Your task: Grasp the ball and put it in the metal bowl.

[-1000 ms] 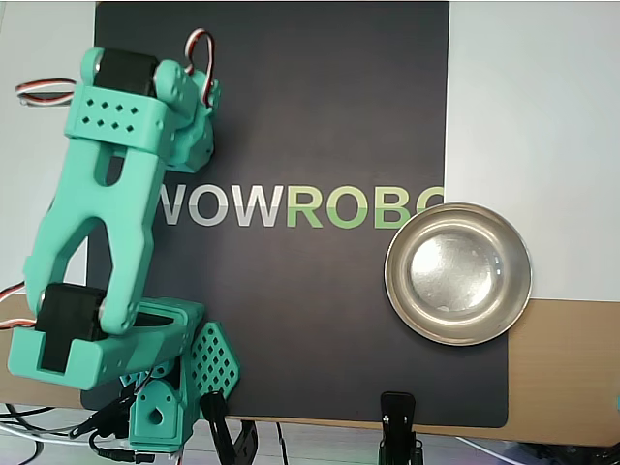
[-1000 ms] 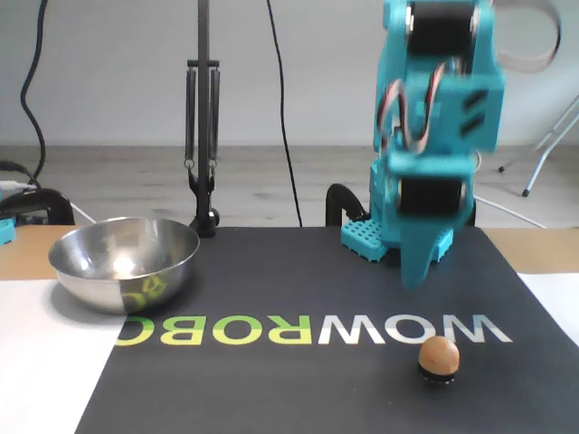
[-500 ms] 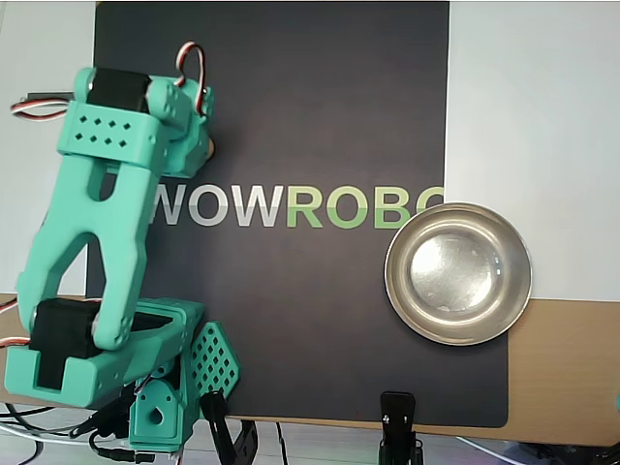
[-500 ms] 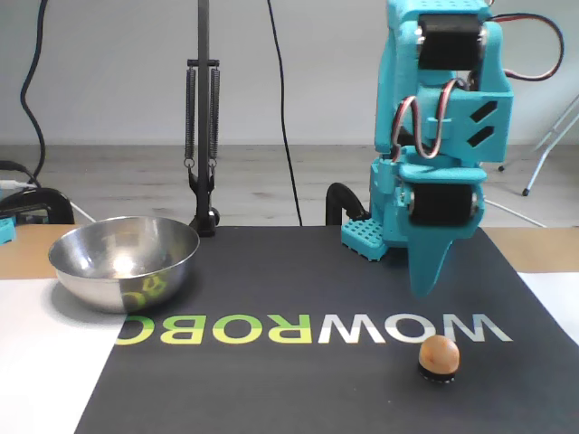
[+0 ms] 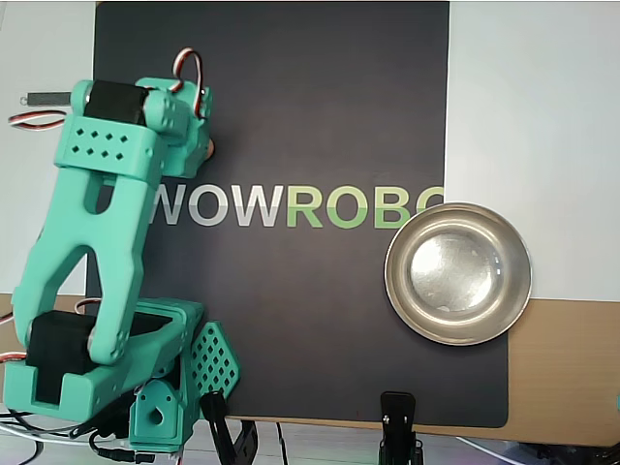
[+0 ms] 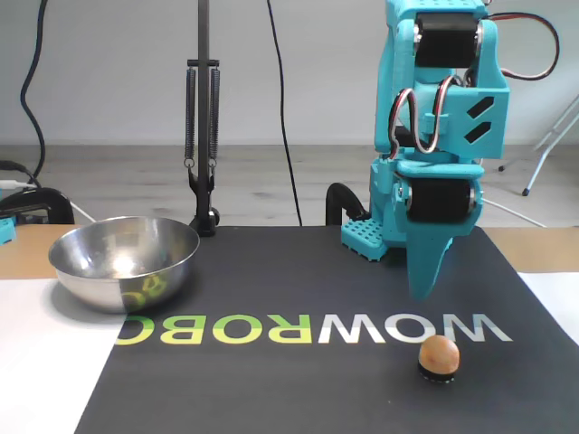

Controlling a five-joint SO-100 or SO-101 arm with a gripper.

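The teal plastic jaws (image 6: 425,287), empty and tapering to one tip, so how far apart they stand cannot be told, hang just above and behind the small peach-orange ball (image 6: 439,354) on its dark ring. To grasp well they should part, then descend straight around the ball. The shiny steel bowl (image 6: 124,262) stands well to the ball's left in the fixed view.

ball (image 5: 208,146) mostly hidden overhead, fingers' (image 6: 425,276) gap seemingly unreadable
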